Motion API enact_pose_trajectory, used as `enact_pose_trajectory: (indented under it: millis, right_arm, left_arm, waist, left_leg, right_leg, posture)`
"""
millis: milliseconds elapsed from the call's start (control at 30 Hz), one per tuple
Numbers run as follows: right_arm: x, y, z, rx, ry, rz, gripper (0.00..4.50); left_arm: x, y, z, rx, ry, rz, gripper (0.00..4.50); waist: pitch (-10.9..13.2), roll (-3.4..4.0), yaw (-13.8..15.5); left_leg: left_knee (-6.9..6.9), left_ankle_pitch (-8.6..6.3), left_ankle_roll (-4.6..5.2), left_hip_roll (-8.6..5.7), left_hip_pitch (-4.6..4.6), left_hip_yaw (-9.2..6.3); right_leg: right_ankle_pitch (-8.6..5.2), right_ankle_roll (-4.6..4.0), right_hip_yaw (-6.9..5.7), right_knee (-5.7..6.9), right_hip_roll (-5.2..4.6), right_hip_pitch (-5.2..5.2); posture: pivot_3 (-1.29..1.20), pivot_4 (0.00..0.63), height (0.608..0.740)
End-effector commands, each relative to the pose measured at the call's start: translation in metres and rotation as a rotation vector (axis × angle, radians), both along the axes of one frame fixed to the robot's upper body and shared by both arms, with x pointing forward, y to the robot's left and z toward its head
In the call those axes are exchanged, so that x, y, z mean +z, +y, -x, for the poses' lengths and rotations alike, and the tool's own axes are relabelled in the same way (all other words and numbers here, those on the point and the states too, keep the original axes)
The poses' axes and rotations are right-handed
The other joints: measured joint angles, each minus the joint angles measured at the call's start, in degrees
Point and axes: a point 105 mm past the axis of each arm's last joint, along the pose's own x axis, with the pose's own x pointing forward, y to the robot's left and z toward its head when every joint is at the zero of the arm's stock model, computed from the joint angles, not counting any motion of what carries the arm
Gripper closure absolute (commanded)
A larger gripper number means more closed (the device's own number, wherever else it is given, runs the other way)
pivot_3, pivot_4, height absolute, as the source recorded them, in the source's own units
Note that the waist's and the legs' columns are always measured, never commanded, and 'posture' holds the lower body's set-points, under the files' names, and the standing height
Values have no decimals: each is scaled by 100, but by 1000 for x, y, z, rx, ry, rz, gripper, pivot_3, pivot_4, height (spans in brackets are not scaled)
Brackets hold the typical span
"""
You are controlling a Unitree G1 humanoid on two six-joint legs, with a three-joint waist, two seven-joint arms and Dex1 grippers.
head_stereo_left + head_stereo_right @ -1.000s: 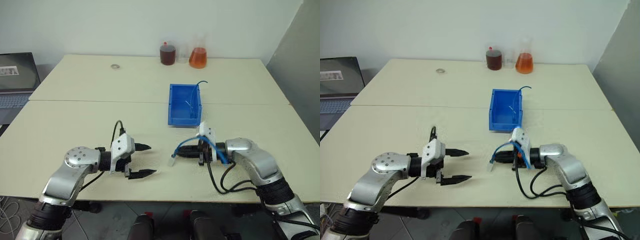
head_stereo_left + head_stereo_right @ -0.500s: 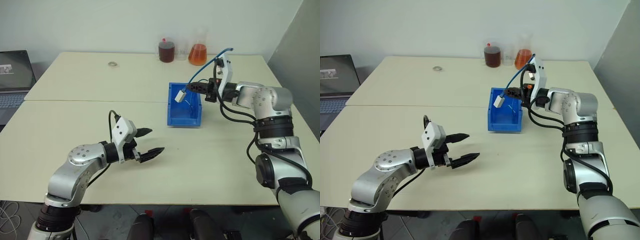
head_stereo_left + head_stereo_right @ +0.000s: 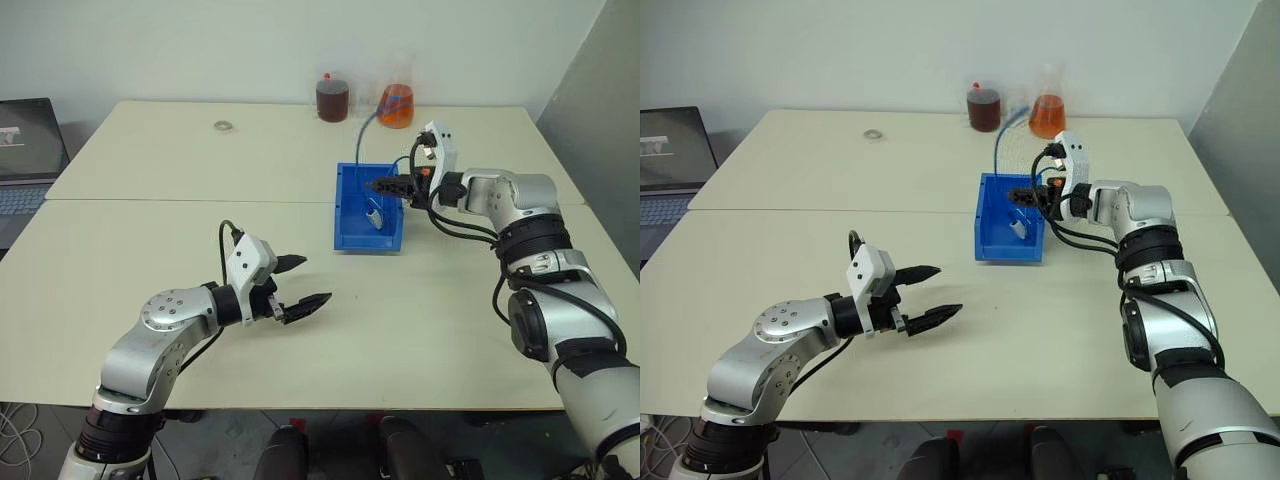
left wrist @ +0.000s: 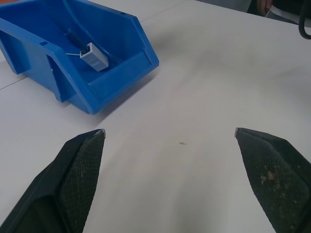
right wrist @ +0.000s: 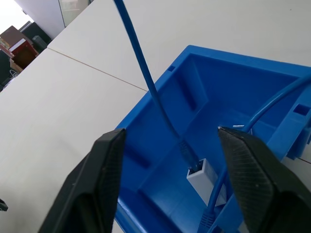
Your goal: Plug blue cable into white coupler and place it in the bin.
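The right pincer point(image 3: 385, 186) hangs over the far right wall of the bin point(image 3: 347, 222) with its two black fingers point(image 5: 95, 184) spread wide and nothing between them. Directly below and ahead of those fingers, the white coupler point(image 5: 205, 178) sits on the bin's floor near the low front lip, and the blue cable point(image 5: 141, 63) is plugged into its socket, rising from it up out of the bin and arching toward the back of the counter point(image 3: 200, 230). A second blue cable runs down past the right finger into the bin beside the coupler. The cable passes between the spread fingers without either finger touching it. The left pincer point(image 3: 300, 285) is held well apart from the bin, low over the near part of the counter, its jaws also released and empty; its fingers point toward the bin's sloped front, through which the coupler point(image 4: 93, 56) shows lying inside. At the counter's far edge stand a dark brown jar point(image 3: 332, 100) and an orange flask point(image 3: 396, 105), with a small metal ring point(image 3: 222, 126) lying off to the left.
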Motion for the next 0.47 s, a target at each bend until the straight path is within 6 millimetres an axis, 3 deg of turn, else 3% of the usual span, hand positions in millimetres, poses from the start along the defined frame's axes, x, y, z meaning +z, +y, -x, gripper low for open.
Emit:
enact_pose_trajectory:
  millis: [33,67,200,333,467]
  right_arm:
    - [29,-4,-1,-20,-103,-6,246]
    - [32,-6,2,-19,-111,-13,70]
    - [22,-19,35,76,-149,44,70]
    - [3,-37,68,175,-149,146,70]
    - [-2,-59,85,188,-112,169,70]
  left_arm:
    - [9,-2,1,-8,-39,5,0]
    - [8,-1,0,1,-36,1,0]
    - [8,11,-10,91,-28,-7,0]
    - [27,30,-28,180,-46,31,0]
    - [49,57,-44,213,-13,48,0]
  waist:
    - [0,0,0]
    - [0,0,1]
    - [0,0,36]
    - [0,0,121]
    - [1,0,119]
  left_leg:
    - [0,0,0,0,0,0]
    - [0,0,0,0,0,0]
    - [-1,0,0,-1,-1,-4]
    - [3,0,0,-6,-4,-9]
    - [11,0,1,-6,-1,-8]
  right_leg:
    - [0,0,0,0,0,0]
    - [0,0,0,0,0,0]
    - [0,0,-3,-2,-2,1]
    - [0,0,-11,-5,-7,7]
    - [2,5,-10,1,-3,6]
  posture:
    - [0,150,740]
    - [0,150,740]
    - [0,150,740]
    - [0,150,740]
    - [0,150,740]
